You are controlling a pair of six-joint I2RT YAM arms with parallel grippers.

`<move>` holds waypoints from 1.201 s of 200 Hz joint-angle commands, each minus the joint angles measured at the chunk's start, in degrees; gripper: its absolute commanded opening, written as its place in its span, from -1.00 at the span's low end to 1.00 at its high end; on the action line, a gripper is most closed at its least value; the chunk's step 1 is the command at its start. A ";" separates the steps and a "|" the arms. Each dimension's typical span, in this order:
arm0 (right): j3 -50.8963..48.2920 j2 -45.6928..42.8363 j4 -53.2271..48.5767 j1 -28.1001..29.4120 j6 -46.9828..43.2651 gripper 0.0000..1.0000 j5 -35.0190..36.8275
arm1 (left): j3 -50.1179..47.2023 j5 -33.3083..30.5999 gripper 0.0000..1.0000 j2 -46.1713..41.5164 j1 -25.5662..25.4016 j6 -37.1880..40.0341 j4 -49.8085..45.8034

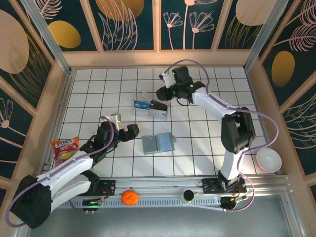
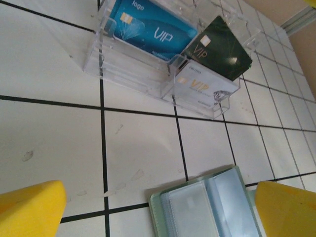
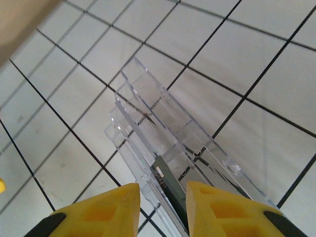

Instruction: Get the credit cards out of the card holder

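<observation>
The holder [image 2: 207, 207] lies open and flat on the tiled surface [image 2: 49, 133], near the middle of the work area, between the two arms. From the left wrist, its clear sleeves look pale and bare, with no card face showing in them. Whether a card hides in a sleeve underneath cannot be told.

Beyond the holder stands a clear box [image 2: 133, 69], well apart from it. Three cards stand in its slots: a blue card [image 2: 153, 24], a black card [image 2: 219, 47] and a white card [image 2: 202, 86] just in front of the black one.

The right claw [image 3: 163, 192] is above the box. Its yellow fingers [image 3: 94, 212] stand a little apart with the black card's top edge below the gap. The gap looks wider than the card, and the claw is above the card, not pinching it. The card itself sits in its slot.

The left claw [image 2: 158, 205] hovers low beside the holder, on its left side. It is spread wide and carries nothing.

The task therefore looks close to its end, or at it. Three cards are out and filed in the box, and the visible sleeves are bare. What seems left is for the right claw to move away from the box. If a sleeve does hide a card, that one has to come out too.
</observation>
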 commanded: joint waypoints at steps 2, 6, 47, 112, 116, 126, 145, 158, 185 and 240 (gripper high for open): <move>6.04 3.59 -10.46 0.63 -7.02 -0.39 0.44 | 1.15 1.42 0.91 0.51 0.45 1.34 -0.85; 7.04 4.17 -11.24 0.63 -7.53 -0.39 0.70 | 1.15 1.53 0.90 0.63 0.38 1.38 -0.72; 13.90 9.37 -19.16 0.63 -11.46 -0.34 1.14 | 1.46 2.94 0.85 2.27 0.44 1.93 0.16; 15.72 11.61 -21.45 0.63 -13.49 -0.27 1.05 | 1.41 3.70 0.85 3.53 0.45 2.02 0.82; 15.71 11.76 -21.46 0.63 -13.57 -0.26 1.22 | 1.41 3.78 0.85 3.53 0.42 2.02 0.82; 15.94 12.11 -21.45 0.63 -13.60 -0.26 1.62 | 1.46 3.79 0.85 3.53 0.42 2.05 0.90; 16.24 12.60 -21.55 0.63 -13.73 -0.26 2.04 | 1.26 3.93 0.84 3.44 0.40 2.01 0.91; 16.51 13.03 -21.62 0.63 -13.75 -0.27 2.04 | 1.23 3.94 0.83 3.37 0.43 2.01 0.91; 17.47 13.74 -22.06 0.62 -14.01 -0.29 1.95 | 1.15 4.05 0.80 3.44 0.42 2.01 0.91; 18.75 15.31 -22.59 0.63 -14.22 -0.36 1.87 | 1.03 4.03 0.79 3.70 0.45 2.06 1.08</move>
